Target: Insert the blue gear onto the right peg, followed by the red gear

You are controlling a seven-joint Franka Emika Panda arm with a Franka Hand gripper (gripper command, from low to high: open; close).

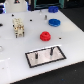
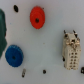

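Nearest in the exterior view lies a flat grey rectangular plate (image 1: pixel 58 54) with a black frame. On it the right peg (image 1: pixel 51 50) stands as a thin dark upright pin, apart from the left peg (image 1: pixel 39 54). Beyond, on the smooth white table (image 1: pixel 70 37), sits the red gear (image 1: pixel 45 36), small and round with a raised hub. Farther on lies the blue gear (image 1: pixel 53 22), a wider, flat, bright disc. A boxy cream connector (image 1: pixel 18 27) stands well apart from both. The jaws show in neither view, so their opening, hold and bearings cannot be told.
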